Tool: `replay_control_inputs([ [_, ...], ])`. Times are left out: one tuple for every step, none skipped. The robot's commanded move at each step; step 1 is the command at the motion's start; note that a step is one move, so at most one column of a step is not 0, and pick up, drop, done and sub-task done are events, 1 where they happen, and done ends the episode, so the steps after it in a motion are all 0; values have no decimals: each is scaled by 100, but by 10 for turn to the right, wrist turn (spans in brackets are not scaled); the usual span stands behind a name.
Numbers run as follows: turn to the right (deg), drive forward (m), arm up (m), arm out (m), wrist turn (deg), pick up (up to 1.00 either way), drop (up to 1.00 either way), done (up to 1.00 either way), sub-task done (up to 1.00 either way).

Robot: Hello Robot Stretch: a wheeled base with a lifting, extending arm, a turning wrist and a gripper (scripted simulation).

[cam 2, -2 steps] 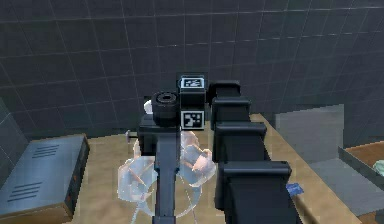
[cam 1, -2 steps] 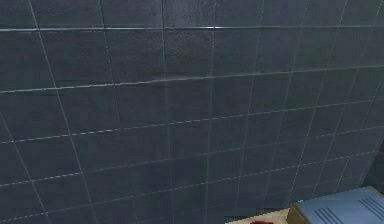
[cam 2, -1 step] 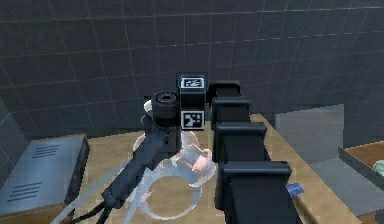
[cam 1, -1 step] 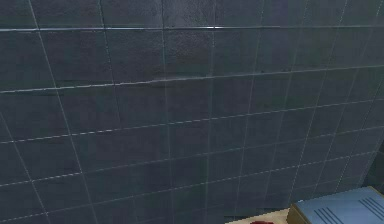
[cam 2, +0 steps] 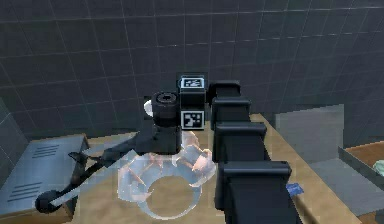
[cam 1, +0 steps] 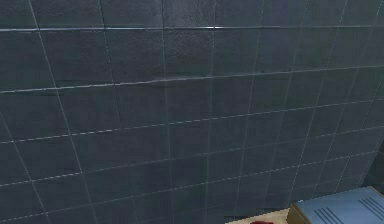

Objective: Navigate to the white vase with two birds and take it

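Observation:
A pale, see-through ring-shaped thing with pinkish lobes, perhaps the white vase point(cam 2: 165, 182), shows low in the arm side view, over a wooden tabletop point(cam 2: 285, 160). The dark arm point(cam 2: 240, 150) rises just to its right, with two white marker squares point(cam 2: 191, 100) at its end. Left of them is the gripper's dark body, and its thin fingers point(cam 2: 95, 172) run down-left over the tabletop. The gripper point(cam 2: 62, 180) ends beside a grey box. The pale thing lies under the gripper's body, not at its far end. I cannot tell whether the gripper holds anything.
A dark tiled wall point(cam 1: 180, 100) stands close ahead and behind the table. A grey flat box point(cam 2: 35, 168) sits at the table's left, seen again as a blue-grey box point(cam 1: 335, 210). A grey block point(cam 2: 310, 135) and a grey tray point(cam 2: 365, 170) stand at right.

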Motion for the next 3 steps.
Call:
replay_control_inputs([
  [0,0,0,0,450,0,0,0,0],
  [0,0,-26,0,0,0,0,0,0],
  [0,0,0,0,0,100,0,0,0],
])
